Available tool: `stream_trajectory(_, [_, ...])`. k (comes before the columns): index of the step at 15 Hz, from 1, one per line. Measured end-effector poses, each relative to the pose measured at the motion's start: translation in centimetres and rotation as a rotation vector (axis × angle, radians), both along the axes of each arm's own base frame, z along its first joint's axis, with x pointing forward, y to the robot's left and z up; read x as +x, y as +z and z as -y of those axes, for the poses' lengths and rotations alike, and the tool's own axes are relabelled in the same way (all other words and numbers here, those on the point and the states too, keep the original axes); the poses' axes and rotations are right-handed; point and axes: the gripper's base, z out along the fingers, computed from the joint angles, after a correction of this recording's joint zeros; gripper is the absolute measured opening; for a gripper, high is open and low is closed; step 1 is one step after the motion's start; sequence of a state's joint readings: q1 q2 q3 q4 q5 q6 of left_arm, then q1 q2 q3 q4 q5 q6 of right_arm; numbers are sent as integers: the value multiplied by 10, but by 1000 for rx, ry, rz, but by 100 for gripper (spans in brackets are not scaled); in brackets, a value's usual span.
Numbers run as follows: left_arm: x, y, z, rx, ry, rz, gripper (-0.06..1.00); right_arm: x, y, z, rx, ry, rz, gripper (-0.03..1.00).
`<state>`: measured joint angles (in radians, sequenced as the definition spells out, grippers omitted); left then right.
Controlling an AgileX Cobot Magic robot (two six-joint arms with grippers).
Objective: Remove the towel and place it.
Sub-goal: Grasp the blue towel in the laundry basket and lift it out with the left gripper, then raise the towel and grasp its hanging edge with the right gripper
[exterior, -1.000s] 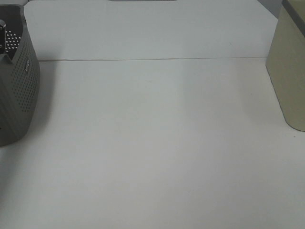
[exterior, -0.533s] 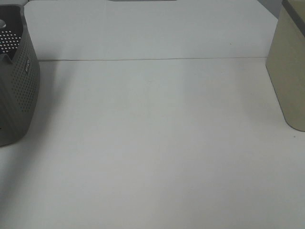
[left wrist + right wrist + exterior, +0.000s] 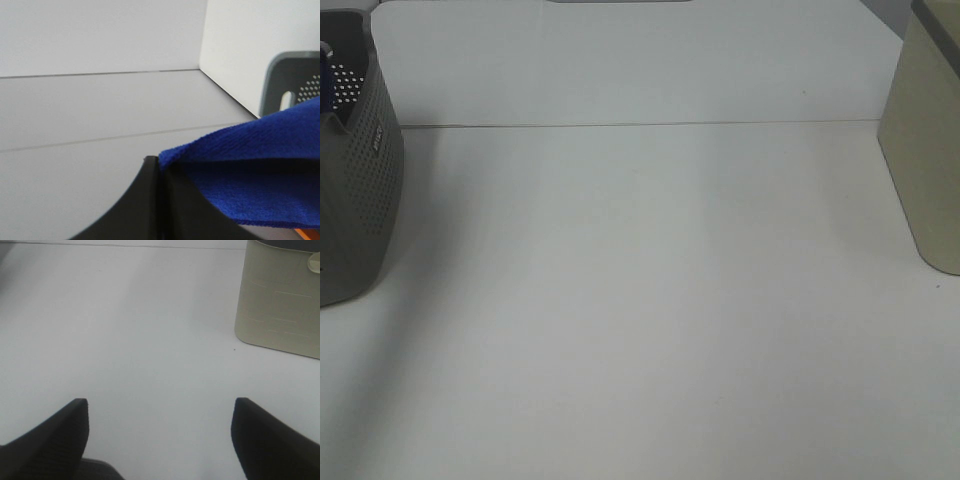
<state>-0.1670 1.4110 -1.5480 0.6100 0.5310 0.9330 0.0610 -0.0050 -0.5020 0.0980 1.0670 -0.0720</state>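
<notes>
The towel, royal blue and plush, is gripped by the left tool, whose 2 black fingers are pinched tight on its edge. It is close by the grey perforated basket at the desk's left edge. The right tool hovers over the desk, spread wide and holding nothing, near the beige bin at the right edge.

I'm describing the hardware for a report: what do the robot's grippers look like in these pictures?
Only the wrist views show them. The left gripper is matt black, its sides flaring in smooth curves from a narrow tip. The right gripper has two black, wedge-shaped fingers with a faintly ribbed surface. No cables, markings or arm links are visible.
</notes>
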Motion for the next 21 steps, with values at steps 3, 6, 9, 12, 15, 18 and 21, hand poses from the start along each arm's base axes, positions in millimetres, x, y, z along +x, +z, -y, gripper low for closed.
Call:
stream_trajectory(3, [-24, 23, 32, 24, -137, 114, 0, 0, 0, 0, 0, 0, 0, 76])
stream_trajectory(6, [-41, 33, 50, 25, -214, 153, 0, 0, 0, 0, 0, 0, 0, 76])
stream_trajectory(9, [-45, 33, 58, 84, -240, 142, 0, 0, 0, 0, -1, 1, -1, 76])
stream_trajectory(12, [-46, 35, 64, 110, -272, 164, 0, 15, 16, -13, -3, 166, 49, 76])
stream_trajectory(15, [-47, 38, 66, 129, -300, 203, 0, 64, 32, -46, 91, 523, 75, 76])
stream_trajectory(18, [-47, 42, 69, 148, -324, 240, 0, 116, 35, -64, 169, 731, 68, 76])
stream_trajectory(21, [-48, 45, 71, 155, -351, 282, 0, 180, 37, -78, 224, 898, 127, 76])
